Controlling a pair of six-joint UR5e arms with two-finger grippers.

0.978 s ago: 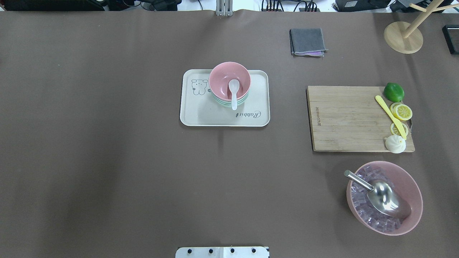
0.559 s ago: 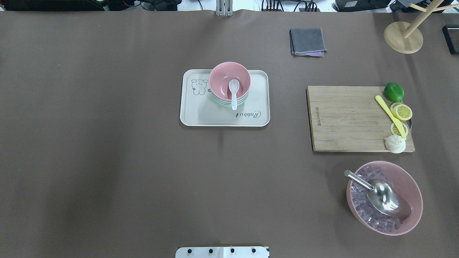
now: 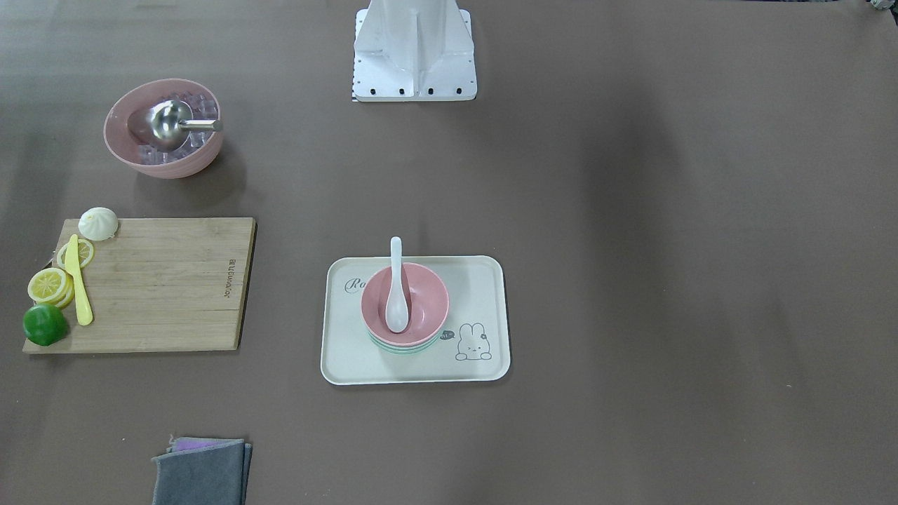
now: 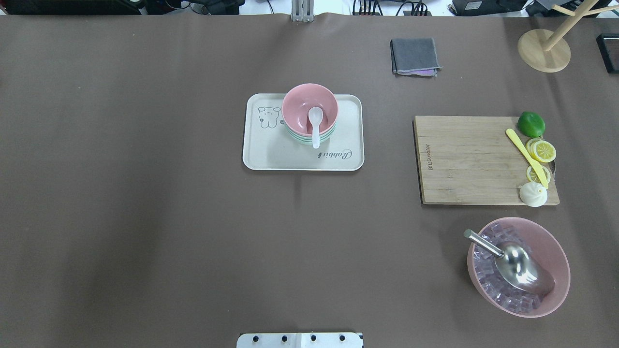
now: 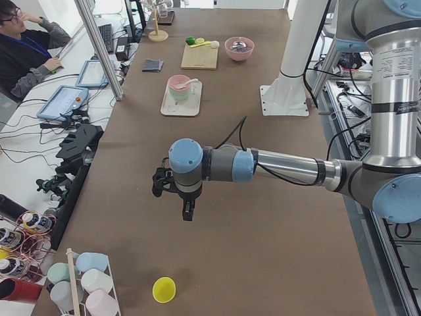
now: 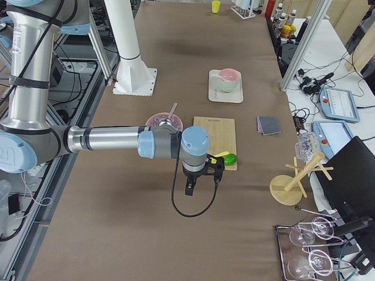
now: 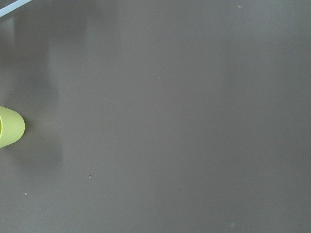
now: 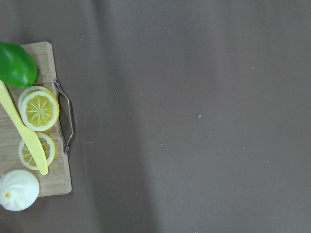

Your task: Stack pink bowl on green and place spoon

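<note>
Both the left gripper and right gripper hung far from the pink bowl, which sat nested on green with the spoon inside, seemingly finished; whether they were open I couldn't tell.

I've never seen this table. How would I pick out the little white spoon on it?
Find the cream rabbit tray mid-table; a small pink bowl tops a stack on it. The spoon lies in that bowl, handle poking over the rim. It is glossy white and stubby, unlike the silver scoop and yellow knife elsewhere.

Brown table bears tray, cutting board, ice bowl, grey cloth, wooden stand
</note>
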